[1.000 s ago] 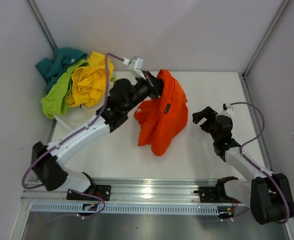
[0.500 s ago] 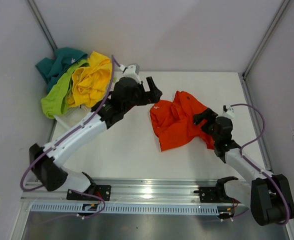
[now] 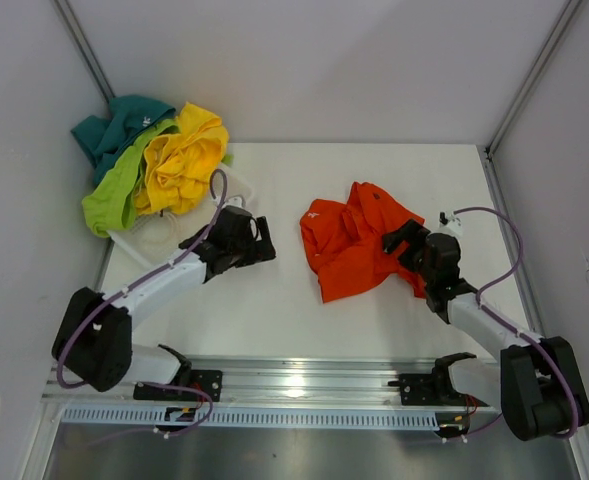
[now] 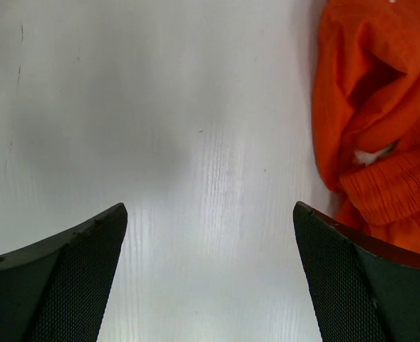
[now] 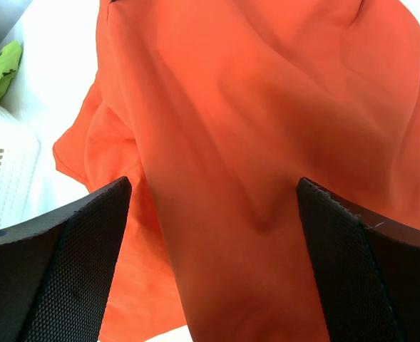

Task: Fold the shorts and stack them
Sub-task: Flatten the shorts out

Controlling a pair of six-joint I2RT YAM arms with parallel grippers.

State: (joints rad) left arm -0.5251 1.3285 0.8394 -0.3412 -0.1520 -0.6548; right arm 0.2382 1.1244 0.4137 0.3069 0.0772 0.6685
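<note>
From my station I judge this job barely begun: nothing on the white bench [image 3: 274, 300] is folded, and no stack exists yet. The bright orange fabric shorts [image 3: 359, 240] lie by themselves, crumpled and bunched, right of the bench's middle and closer to its far edge than its near one, with a small white logo showing on top. The other three pairs, the teal shorts [image 3: 114, 125], the lime green shorts [image 3: 114, 190] and the yellow shorts [image 3: 179, 160], are heaped together at the far left corner, spilling over a white perforated basket [image 3: 149, 238] that is mostly hidden under them. The left jaws are spread wide and pinch nothing; they hang over bare bench just left of the orange pair, whose gathered waistband shows at the right edge of the left wrist view. The right jaws are also spread wide, poised over the right side of the orange cloth, which fills the right wrist view between the fingers without being gripped. What is left, as I read it: flatten and fold the orange pair, then do the same for each pair in the heap and stack them all.
</note>
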